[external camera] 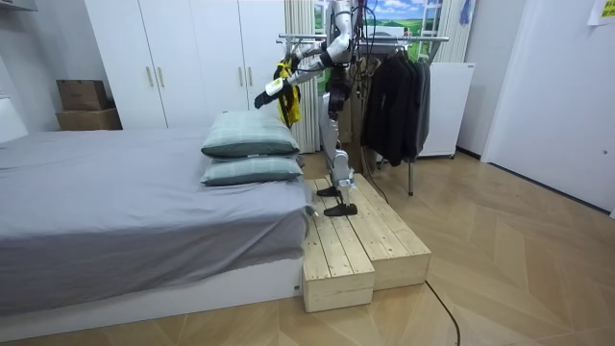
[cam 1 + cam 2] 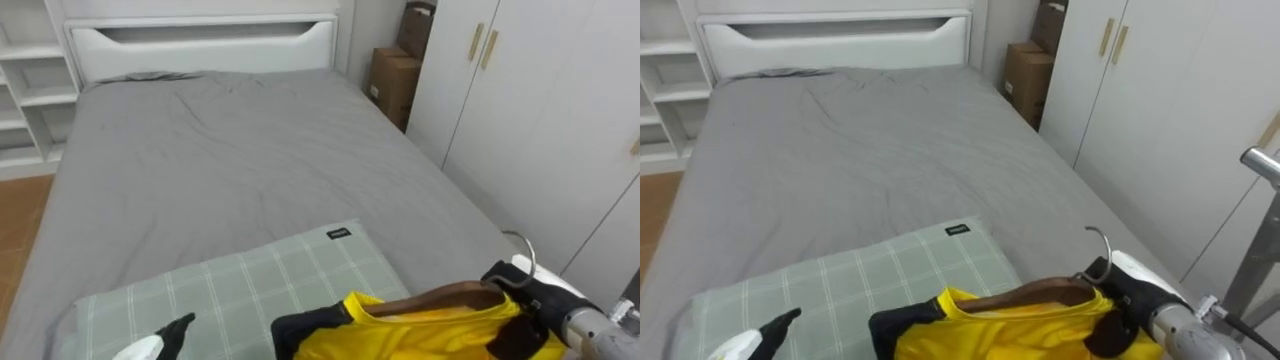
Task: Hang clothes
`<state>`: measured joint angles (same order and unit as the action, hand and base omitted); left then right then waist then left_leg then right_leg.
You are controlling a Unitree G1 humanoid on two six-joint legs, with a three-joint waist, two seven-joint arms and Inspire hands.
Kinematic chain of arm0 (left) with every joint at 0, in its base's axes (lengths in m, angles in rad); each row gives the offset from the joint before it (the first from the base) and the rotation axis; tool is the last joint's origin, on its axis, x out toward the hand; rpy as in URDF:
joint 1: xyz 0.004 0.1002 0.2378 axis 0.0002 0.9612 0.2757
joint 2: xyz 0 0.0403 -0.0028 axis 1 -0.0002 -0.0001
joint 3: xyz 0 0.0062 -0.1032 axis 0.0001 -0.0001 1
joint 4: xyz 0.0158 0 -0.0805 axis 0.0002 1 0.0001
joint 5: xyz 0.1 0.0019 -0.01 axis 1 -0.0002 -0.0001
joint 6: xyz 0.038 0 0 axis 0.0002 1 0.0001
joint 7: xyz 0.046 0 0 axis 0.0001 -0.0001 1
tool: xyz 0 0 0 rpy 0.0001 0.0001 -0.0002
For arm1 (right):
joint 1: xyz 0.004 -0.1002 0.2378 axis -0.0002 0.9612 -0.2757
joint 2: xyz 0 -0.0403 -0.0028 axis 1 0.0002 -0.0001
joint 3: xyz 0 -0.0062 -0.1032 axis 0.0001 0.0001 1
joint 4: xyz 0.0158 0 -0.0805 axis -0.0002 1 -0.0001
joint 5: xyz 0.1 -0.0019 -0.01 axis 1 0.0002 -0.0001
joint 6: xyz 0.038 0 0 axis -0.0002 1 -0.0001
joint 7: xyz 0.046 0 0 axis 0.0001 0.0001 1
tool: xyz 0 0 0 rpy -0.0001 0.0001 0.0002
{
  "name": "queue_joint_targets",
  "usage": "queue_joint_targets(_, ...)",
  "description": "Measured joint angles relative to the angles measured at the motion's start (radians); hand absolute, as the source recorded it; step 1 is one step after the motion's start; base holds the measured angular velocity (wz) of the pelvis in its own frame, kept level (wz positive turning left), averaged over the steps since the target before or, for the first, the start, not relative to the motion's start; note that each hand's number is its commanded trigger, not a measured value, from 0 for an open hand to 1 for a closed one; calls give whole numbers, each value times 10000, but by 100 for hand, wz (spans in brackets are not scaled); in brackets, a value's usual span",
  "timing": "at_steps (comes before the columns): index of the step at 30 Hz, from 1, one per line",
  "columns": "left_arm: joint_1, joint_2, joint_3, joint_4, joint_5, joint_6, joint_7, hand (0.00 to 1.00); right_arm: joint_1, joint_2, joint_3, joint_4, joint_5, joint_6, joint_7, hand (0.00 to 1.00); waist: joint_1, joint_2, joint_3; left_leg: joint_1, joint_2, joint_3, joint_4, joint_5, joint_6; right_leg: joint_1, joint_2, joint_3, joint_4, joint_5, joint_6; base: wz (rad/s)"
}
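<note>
Your right hand [image 2: 530, 285] is closed round the neck of one wooden hanger [image 2: 450, 297], just below its metal hook [image 2: 524, 248], which rises above the fingers. One yellow garment [image 2: 430, 335] with black trim hangs on that hanger, spreading from the hand toward your left, low in the eye views and above the near edge of the top pillow [image 2: 250, 290].

Your left hand [image 2: 165, 333] shows at the lower left over the same pillow, well apart from the garment — its fingers are set wide open.

The room view shows two pillows [image 1: 252, 169] stacked at this end of the grey bed [image 2: 220, 170], and you standing beside them on two wooden platforms [image 1: 336, 250] set side by side.

Containers: two cardboard boxes [image 2: 393, 80] sit stacked by the white wardrobe [image 2: 520, 90] on your right. The lower one is closed, the wardrobe doors are shut, so the contents stay hidden.

Behind you stands one clothes rack [image 1: 423, 40] — dark garments [image 1: 394, 91] hang from its bar, bunched too close to count.
</note>
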<state>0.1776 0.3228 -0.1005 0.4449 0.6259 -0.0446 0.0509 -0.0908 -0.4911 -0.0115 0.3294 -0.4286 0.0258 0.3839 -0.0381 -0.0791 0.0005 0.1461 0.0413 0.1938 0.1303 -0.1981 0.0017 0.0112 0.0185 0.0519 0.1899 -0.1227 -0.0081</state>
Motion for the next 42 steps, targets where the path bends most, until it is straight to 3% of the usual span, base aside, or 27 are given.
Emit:
queue_joint_targets(4,123,-258,268,398,-77,72,-4,0,133,125,-550,-63,-2,-1,-12,100,163,18,-8,6,-1,-21,-15,-5,2,65,1,-2,-20,0,2,1)
queue_joint_targets(12,142,-676,910,1576,-293,248,-164,0,129,137,-921,-402,0,11,-13,100,169,37,-20,49,-2,-7,-14,-5,1,46,1,16,-36,-5,6,0)
queue_joint_targets(24,404,-755,1388,2631,-521,396,-53,0,135,162,-1083,-651,-10,426,-1,100,190,105,-58,113,10,89,-22,-38,-10,78,13,19,-12,-3,4,-1)
queue_joint_targets(32,673,-784,1677,3393,-2663,302,268,0,331,163,-1121,-1206,-83,604,-19,100,191,79,-47,137,27,81,-26,-106,-3,82,24,34,-32,-5,7,0)
queue_joint_targets(42,797,-823,1972,4140,-3194,318,319,0,660,188,-1297,-1420,-86,785,-15,100,206,109,-59,41,24,118,-23,-151,5,-28,21,49,-25,-14,22,0)
